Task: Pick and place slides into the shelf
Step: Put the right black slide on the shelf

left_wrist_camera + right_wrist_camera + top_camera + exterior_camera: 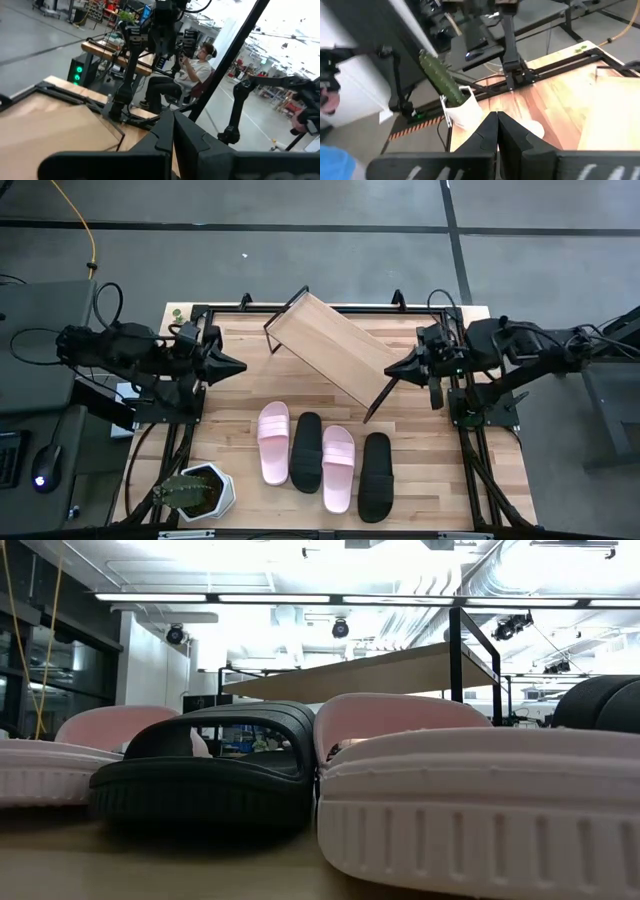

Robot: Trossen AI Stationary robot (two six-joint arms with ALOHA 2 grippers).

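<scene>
Four slides point(322, 458) lie in a row on the table point(240, 405), near the empty shelf point(330, 347). The left tool point(237, 366) and the right tool point(392, 371) hover closed, holding nothing.

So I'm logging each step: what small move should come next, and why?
Probably the right gripper, fingers shut, should open and swing toward the nearest black slip-on sandal. All four sandals lie on the table; the slanted light wood shelf holds none.

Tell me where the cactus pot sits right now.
In the high view, the cactus pot sits at the table's near left corner, left of the outer pink slide.
</scene>
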